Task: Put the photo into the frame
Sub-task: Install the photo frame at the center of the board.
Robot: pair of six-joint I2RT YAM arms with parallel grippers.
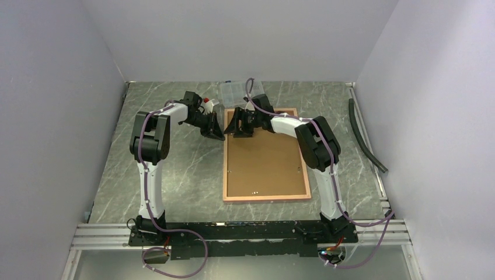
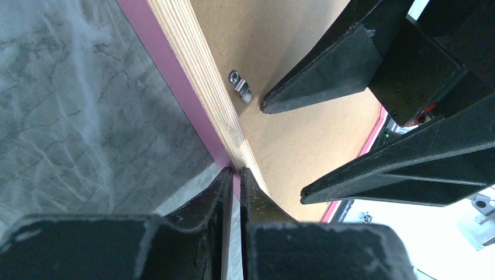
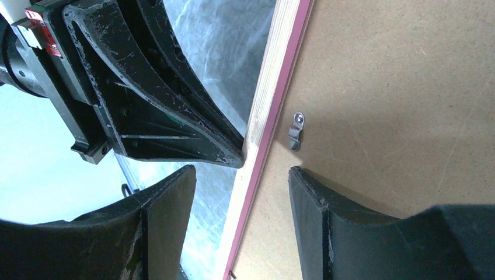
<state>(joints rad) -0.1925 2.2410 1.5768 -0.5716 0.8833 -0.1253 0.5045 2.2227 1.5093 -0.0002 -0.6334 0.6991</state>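
Left end effector (image 2: 236,175) closed, right end effector (image 3: 240,170) spread.

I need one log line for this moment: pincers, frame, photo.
left pincer: shut, tips at frame left edge | right pincer: open, straddling same edge | frame: face down, backing board in | photo: not visible

Clr plastic box (image 1: 236,90), blk hose (image 1: 362,140)

Bright even light, wrist views poss. soft
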